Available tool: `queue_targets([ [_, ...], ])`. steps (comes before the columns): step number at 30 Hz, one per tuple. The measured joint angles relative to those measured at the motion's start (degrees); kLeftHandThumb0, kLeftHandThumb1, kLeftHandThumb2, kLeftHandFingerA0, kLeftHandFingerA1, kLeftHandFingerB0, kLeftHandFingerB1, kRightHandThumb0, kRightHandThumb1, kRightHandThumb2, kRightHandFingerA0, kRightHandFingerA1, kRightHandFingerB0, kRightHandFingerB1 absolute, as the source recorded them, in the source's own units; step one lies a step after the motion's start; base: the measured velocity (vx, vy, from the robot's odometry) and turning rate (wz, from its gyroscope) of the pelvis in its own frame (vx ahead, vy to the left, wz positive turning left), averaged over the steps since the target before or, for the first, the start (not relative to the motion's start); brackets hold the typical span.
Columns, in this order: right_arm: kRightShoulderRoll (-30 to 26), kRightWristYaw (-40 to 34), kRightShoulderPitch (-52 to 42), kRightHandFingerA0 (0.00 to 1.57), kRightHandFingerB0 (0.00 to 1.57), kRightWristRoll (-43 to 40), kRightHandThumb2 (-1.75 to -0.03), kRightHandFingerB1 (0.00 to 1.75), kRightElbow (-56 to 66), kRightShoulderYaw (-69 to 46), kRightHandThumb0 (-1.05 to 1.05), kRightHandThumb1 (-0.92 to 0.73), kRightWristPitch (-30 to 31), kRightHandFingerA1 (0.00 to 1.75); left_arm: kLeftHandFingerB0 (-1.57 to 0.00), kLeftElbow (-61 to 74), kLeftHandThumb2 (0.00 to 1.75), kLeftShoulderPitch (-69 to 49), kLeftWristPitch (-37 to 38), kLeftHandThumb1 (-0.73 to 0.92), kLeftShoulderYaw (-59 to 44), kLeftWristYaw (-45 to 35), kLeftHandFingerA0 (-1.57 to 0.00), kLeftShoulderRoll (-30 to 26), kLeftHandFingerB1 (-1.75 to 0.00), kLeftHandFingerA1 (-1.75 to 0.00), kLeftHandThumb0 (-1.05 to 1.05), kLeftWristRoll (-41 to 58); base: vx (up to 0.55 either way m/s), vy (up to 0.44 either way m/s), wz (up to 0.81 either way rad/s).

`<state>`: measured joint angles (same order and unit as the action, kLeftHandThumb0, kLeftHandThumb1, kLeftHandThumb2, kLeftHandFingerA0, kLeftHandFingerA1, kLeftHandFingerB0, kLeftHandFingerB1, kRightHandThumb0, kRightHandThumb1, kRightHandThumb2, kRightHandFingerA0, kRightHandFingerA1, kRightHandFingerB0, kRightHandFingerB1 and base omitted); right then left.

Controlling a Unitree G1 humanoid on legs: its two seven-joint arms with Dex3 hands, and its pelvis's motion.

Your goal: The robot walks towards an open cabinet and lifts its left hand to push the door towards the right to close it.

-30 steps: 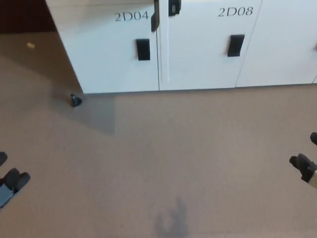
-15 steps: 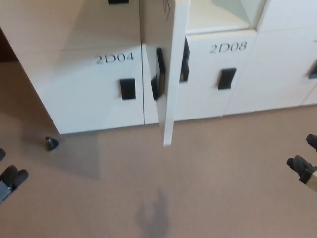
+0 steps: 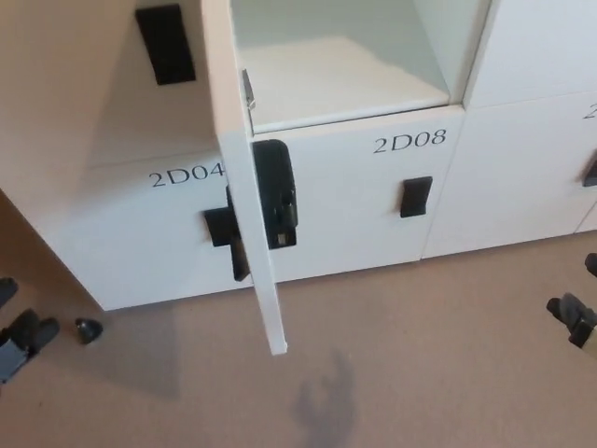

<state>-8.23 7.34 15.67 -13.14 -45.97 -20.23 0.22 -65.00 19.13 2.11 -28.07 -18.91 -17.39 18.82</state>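
Open door stands edge-on at picture centre, its top cut off by the frame — the black latch shows on its inner face. Behind it, the open compartment is bare white inside. Left hand sits low at the left edge, well apart from the door; right hand pokes in at the right — both clipped, so finger state cannot be told.

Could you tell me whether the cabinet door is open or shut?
Open: the door juts edge-on toward the camera, exposing the empty compartment behind it.
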Motion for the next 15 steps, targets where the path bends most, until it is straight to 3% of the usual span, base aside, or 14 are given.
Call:
queue_targets([
  [6,0.0,0.0,0.0,0.52,0.25,0.0,-0.91,0.58,-0.1,0.2,-0.11,-0.48,0.0,0.74,-0.47,0.1,0.59,-0.1,0.0,0.67,0.2,0.1,-0.71,0.0,-0.41,-0.48,-0.14,0.0,0.12,-0.006,-0.11],
  [15,0.1,0.0,0.3,0.51,0.27,-0.1,-0.92,0.59,-0.4,0.3,-0.09,-0.48,-0.2,0.74,-0.48,0.5,0.59,0.0,0.0,0.67,0.4,0.6,-0.72,-0.2,-0.43,-0.49,-0.14,0.0,0.09,0.156,-0.26],
])
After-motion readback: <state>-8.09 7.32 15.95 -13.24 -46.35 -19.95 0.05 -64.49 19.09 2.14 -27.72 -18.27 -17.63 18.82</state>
